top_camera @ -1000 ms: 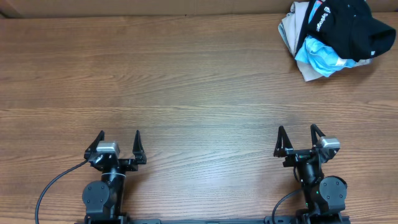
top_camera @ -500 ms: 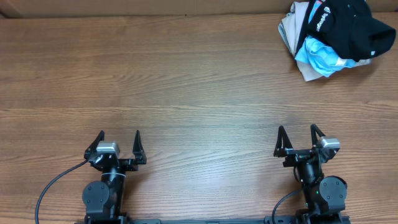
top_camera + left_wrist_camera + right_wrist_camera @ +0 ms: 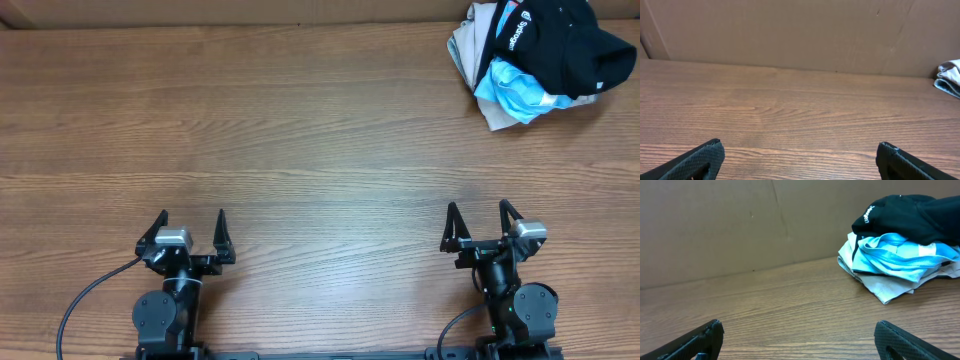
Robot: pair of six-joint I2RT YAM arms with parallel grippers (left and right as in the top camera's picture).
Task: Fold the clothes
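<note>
A soft black cloth garment (image 3: 560, 45) with small white letters lies in a heap at the far right corner of the brown wooden counter (image 3: 300, 130). It sits on top of a crumpled light-blue cloth garment (image 3: 515, 92) and a pale beige cloth garment (image 3: 468, 45), and it touches both. The pile is well apart from both arms.

The left end effector (image 3: 190, 215) is at the near edge of the counter, on the left. Its two black fingers are spread wide and hold nothing. The right end effector (image 3: 478, 207) is at the near edge too, on the right. Its fingers are also spread wide and hold nothing.

From the right wrist, the black cloth garment shows up high on the right side, above the blue one. A plain brown cardboard wall (image 3: 790, 30) stands behind the counter.
</note>
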